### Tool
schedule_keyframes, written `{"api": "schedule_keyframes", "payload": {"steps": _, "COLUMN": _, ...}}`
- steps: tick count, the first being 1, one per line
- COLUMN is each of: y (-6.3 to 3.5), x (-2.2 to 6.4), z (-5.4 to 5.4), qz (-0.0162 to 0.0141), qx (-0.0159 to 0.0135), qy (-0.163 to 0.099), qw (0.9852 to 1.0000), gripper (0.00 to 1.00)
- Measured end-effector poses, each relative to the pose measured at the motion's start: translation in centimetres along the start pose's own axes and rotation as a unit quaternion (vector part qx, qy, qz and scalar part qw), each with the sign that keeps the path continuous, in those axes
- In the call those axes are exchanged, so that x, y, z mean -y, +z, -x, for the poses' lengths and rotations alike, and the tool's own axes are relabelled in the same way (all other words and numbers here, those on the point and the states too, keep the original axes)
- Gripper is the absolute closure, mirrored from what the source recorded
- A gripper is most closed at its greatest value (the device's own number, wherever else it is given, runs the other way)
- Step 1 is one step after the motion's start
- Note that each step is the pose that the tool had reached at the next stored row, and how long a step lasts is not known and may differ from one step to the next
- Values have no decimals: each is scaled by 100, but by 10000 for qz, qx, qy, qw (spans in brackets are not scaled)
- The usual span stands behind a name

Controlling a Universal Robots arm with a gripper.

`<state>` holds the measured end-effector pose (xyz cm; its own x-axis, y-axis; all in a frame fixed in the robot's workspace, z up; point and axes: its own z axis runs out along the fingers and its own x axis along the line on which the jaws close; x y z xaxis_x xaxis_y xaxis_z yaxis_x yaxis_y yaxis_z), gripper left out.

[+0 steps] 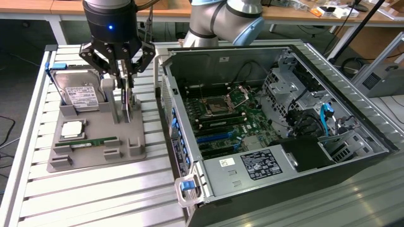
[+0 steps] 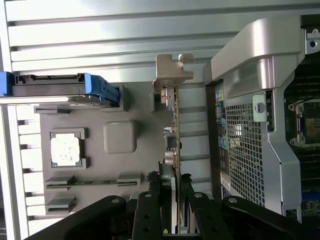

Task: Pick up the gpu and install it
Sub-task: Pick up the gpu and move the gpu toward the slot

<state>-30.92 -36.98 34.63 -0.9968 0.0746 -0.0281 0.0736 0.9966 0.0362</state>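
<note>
Silvery metal marks the bracket at the far end of the gpu, which stands on edge in a slot of the grey holder tray. The gripper sits astride the card's upper edge. Its jaws are at a middling width with one pad against each face, so it reads as a grip on the board itself, though the lower edge appears seated in the slot.

As I judge it, the step in hand is the grasp at the holder. It goes well if the pads bear squarely on flat board rather than on components, and the card is kept in its own plane (any tilt would likely bind the lower edge in the slot). A centred hold along the card's length would also keep the bracket end from sagging.

From the jaws, the card runs directly between them and onward past the fingertips to the bracket. The hard drive and the processor lie off to one side of the jaws, and the open computer case to the other.
</note>
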Motion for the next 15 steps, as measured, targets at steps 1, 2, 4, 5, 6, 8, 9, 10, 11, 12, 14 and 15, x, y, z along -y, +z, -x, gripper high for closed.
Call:
{"api": "schedule_keyframes", "payload": {"steps": 1, "y": -2, "x": 0, "z": 0, "qz": 0, "qx": 0, "qy": 0, "qw": 10000, "gripper": 73}}
{"api": "schedule_keyframes", "payload": {"steps": 2, "y": -5, "x": 0, "z": 0, "qz": 0, "qx": 0, "qy": 0, "qw": 10000, "gripper": 73}}
{"api": "schedule_keyframes", "payload": {"steps": 4, "y": -10, "x": 0, "z": 0, "qz": 0, "qx": 0, "qy": 0, "qw": 10000, "gripper": 73}}
{"api": "schedule_keyframes", "payload": {"steps": 5, "y": -12, "x": -1, "z": 0, "qz": 0, "qx": 0, "qy": 0, "qw": 10000, "gripper": 73}}
{"api": "schedule_keyframes", "payload": {"steps": 6, "y": -14, "x": -1, "z": 0, "qz": 0, "qx": 0, "qy": 0, "qw": 10000, "gripper": 73}}
{"api": "schedule_keyframes", "payload": {"steps": 8, "y": -18, "x": -1, "z": 0, "qz": 0, "qx": 0, "qy": 0, "qw": 10000, "gripper": 73}}
{"api": "schedule_keyframes", "payload": {"steps": 9, "y": -20, "x": -1, "z": 0, "qz": 0, "qx": 0, "qy": 0, "qw": 10000, "gripper": 73}}
{"api": "schedule_keyframes", "payload": {"steps": 10, "y": -23, "x": -1, "z": 1, "qz": 0, "qx": 0, "qy": 0, "qw": 10000, "gripper": 73}}
{"api": "schedule_keyframes", "payload": {"steps": 11, "y": -25, "x": -1, "z": 1, "qz": 0, "qx": 0, "qy": 0, "qw": 10000, "gripper": 73}}
{"api": "schedule_keyframes", "payload": {"steps": 12, "y": -28, "x": -1, "z": 1, "qz": 0, "qx": 0, "qy": 0, "qw": 10000, "gripper": 73}}
{"api": "schedule_keyframes", "payload": {"steps": 14, "y": -32, "x": -1, "z": 1, "qz": 0, "qx": 0, "qy": 0, "qw": 10000, "gripper": 73}}
{"api": "schedule_keyframes", "payload": {"steps": 15, "y": -34, "x": -1, "z": 1, "qz": 0, "qx": 0, "qy": 0, "qw": 10000, "gripper": 73}}
